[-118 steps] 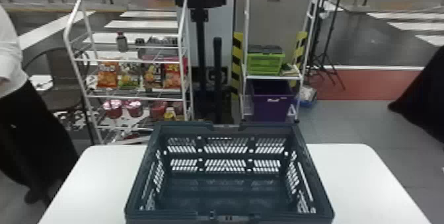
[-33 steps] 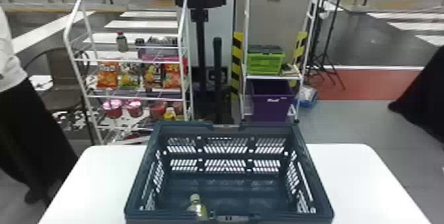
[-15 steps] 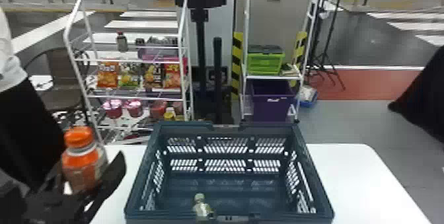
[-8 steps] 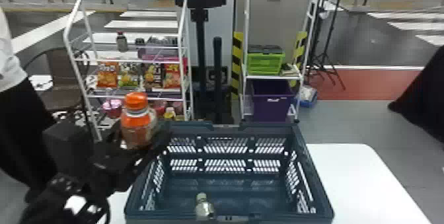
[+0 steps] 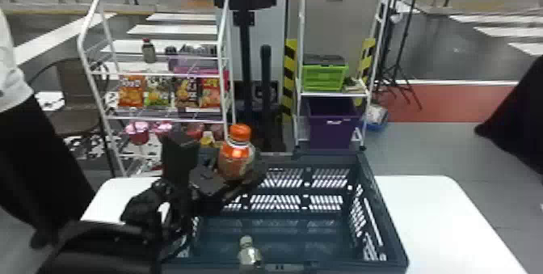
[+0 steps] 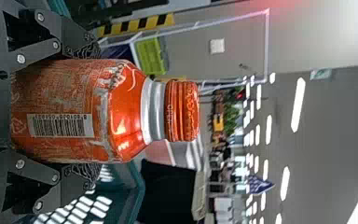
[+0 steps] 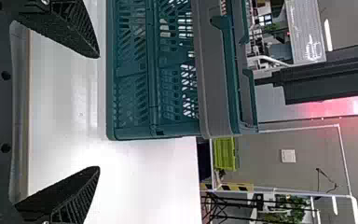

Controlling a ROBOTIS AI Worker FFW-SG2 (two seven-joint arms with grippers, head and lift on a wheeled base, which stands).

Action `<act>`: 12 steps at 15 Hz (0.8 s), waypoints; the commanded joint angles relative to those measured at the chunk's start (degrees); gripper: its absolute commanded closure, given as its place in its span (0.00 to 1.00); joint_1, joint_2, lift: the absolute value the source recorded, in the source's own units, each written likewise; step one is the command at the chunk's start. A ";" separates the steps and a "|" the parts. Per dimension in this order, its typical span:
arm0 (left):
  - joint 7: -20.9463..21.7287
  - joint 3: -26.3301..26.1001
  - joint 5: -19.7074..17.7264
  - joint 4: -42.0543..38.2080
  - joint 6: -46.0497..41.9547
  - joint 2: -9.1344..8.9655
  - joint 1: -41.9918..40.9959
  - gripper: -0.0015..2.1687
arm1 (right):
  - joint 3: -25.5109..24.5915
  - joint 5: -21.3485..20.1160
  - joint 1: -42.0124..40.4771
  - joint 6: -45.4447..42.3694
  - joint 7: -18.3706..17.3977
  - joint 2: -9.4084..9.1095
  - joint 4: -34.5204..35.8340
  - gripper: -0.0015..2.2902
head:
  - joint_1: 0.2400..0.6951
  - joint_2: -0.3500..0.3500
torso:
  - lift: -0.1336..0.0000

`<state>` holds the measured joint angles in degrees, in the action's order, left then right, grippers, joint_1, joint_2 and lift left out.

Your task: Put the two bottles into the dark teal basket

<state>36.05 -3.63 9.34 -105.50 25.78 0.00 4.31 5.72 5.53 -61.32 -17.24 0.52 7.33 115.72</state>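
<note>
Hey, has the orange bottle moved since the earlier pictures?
Yes. In the head view, the orange bottle has gone right: from left of the basket to across its back rim, near the left corner.

Clear bottle [image 5: 249,254] added to basket [image 5: 388,220], left end effector [image 5: 218,169] carrying orange bottle [image 5: 236,154] rightward

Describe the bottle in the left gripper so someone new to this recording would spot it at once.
Find the dark teal basket on the white table. Toward its far left corner in the head view, the left gripper holds the bottle upright. Its cap and shoulder are bright orange; the bottle inside the basket has a pale cap.
</note>
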 commanded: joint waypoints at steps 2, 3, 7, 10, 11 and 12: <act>3.85 -2.61 4.63 3.28 10.39 -0.15 5.53 0.99 | 0.34 -0.78 -0.74 -1.43 0.01 -0.66 -1.20 0.01 | 0.57 0.50 | 1.00; 5.44 -3.13 6.48 2.93 14.26 -0.15 6.50 0.99 | 0.61 -0.87 -0.74 -1.96 0.01 -0.66 -1.64 0.01 | 0.57 0.50 | 1.00; 14.67 -7.27 15.00 6.97 25.86 -0.15 14.23 0.99 | 1.58 -1.75 -0.65 -2.31 -0.43 -0.83 -2.61 0.01 | 0.57 0.50 | 1.00; 21.78 -11.66 20.89 14.88 31.83 -0.15 21.00 0.99 | 1.66 -2.01 -0.91 -2.49 -0.43 -1.01 -2.61 0.01 | 0.57 0.50 | 1.00; 23.54 -13.59 23.44 18.57 32.01 -0.15 22.85 0.99 | 1.66 -2.01 -1.00 -2.84 -0.52 -1.01 -2.69 0.01 | 0.57 0.50 | 1.00; 23.89 -14.74 25.02 21.47 32.01 -0.15 24.08 0.99 | 1.66 -2.01 -1.09 -3.19 -0.52 -1.01 -2.78 0.01 | 0.57 0.50 | 1.00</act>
<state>59.67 -16.23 31.76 -88.31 57.33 0.00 26.24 7.38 3.55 -62.25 -19.98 0.00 6.33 113.03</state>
